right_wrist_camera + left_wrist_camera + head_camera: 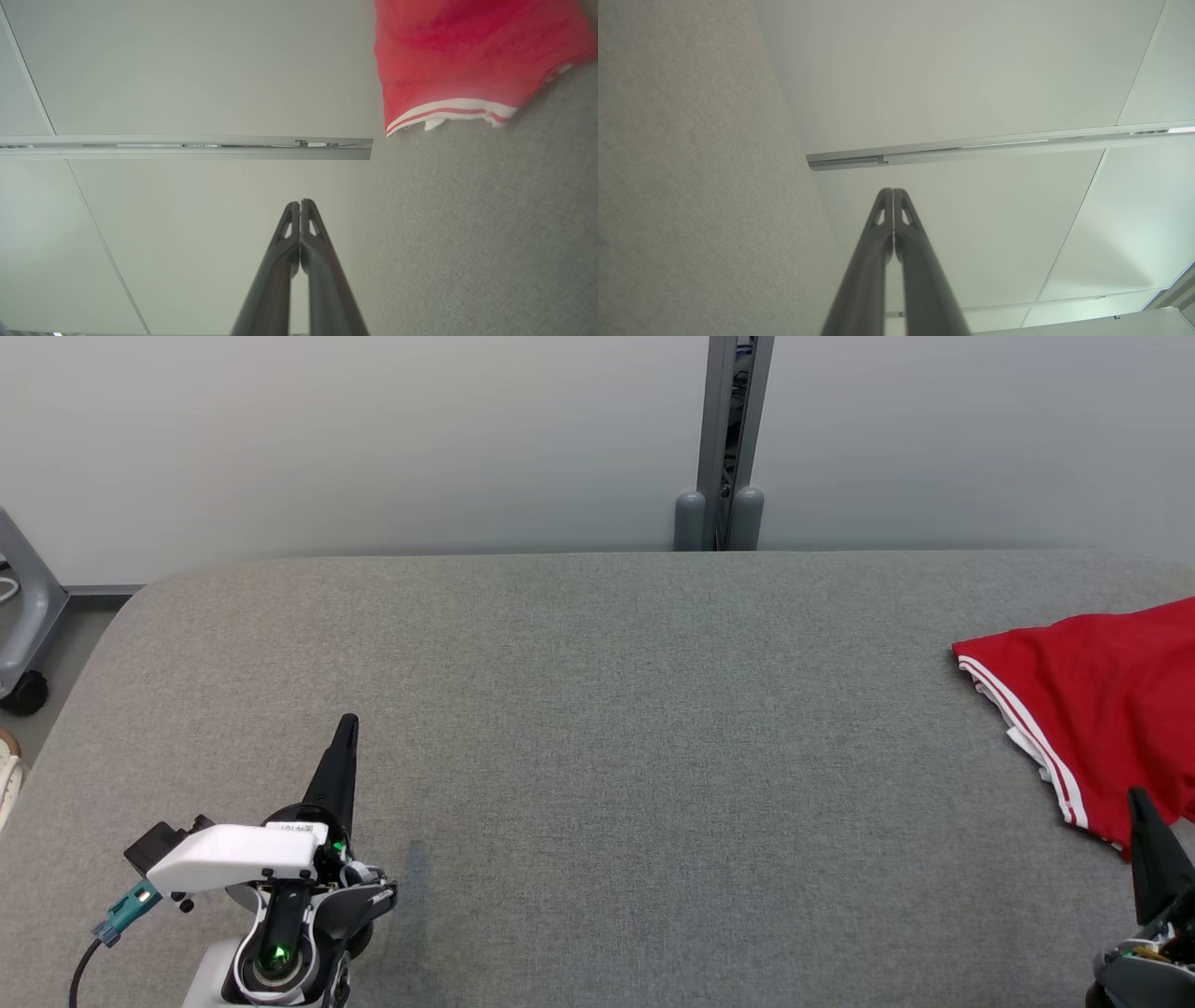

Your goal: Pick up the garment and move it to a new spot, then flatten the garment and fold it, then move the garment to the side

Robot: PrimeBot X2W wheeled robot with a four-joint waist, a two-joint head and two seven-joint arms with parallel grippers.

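the big grey table point(597, 756) stretches wide under my head camera, and the red garment point(1092, 709) with white-striped trim lies at its far right, running out of frame. that spot suits a piece set aside after folding just as well as one yet to be fetched, and i can't call which. left gripper point(346, 723) sits low at the near left, fingers pressed together and empty, and right gripper point(1141, 801) mirrors it at the near right, also closed on nothing, close to the hem but clear of it, i'd say parked to keep the middle open.
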